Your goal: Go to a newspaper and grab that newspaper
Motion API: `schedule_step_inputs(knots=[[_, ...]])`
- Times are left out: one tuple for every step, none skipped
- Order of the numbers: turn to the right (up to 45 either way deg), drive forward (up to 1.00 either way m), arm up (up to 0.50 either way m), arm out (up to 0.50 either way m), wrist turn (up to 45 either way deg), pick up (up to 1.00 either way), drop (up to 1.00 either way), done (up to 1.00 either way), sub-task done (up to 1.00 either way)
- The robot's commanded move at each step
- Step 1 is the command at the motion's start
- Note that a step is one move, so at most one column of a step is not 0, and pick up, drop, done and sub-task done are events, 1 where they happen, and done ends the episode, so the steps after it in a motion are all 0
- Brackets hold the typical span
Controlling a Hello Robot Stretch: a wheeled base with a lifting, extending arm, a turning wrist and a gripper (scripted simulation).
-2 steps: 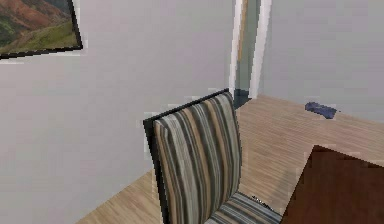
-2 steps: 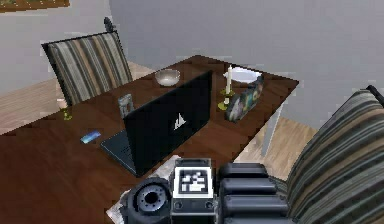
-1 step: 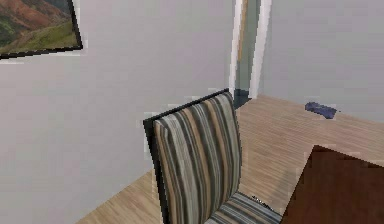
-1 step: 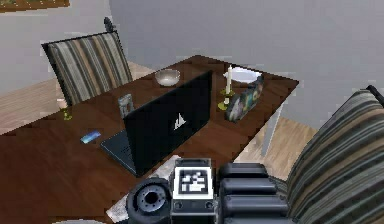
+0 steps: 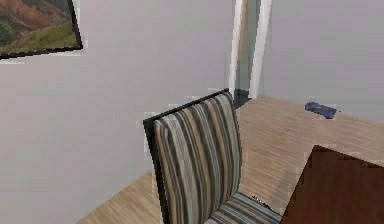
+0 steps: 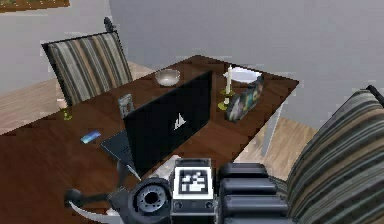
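1. In the arm side view the gripper [image 6: 92, 200] sits low at the bottom edge, over the dark wooden table [image 6: 40, 150]. Its far end is hard to make out against the dark top, so we cannot tell whether it holds anything.
2. A black laptop [image 6: 170, 125] stands open mid-table, with a small blue item [image 6: 91, 137] to its left.
3. A dark, patterned bundle [image 6: 243, 100] stands near the table's far right edge, just beside a candle [image 6: 228, 85] and near a white bowl [image 6: 245, 75] — we cannot tell if it is the newspaper.
4. In the forward view a striped chair [image 5: 200, 160] stands by the table's corner, with a doorway [image 5: 248, 50] beyond.
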Motion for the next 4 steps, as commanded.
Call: schedule_step_inputs(knots=[[0.0,0.00,0.00,0.00,9.0,0.00,0.00,0.00,0.00],[0.0,0.00,-0.30,0.00,0.0,0.00,0.00,0.00,0.00],[0.0,0.00,0.00,0.00,0.0,1.00,0.00,0.00,0.00],[0.0,0.00,0.10,0.00,0.0,0.00,0.00,0.00,0.00]])
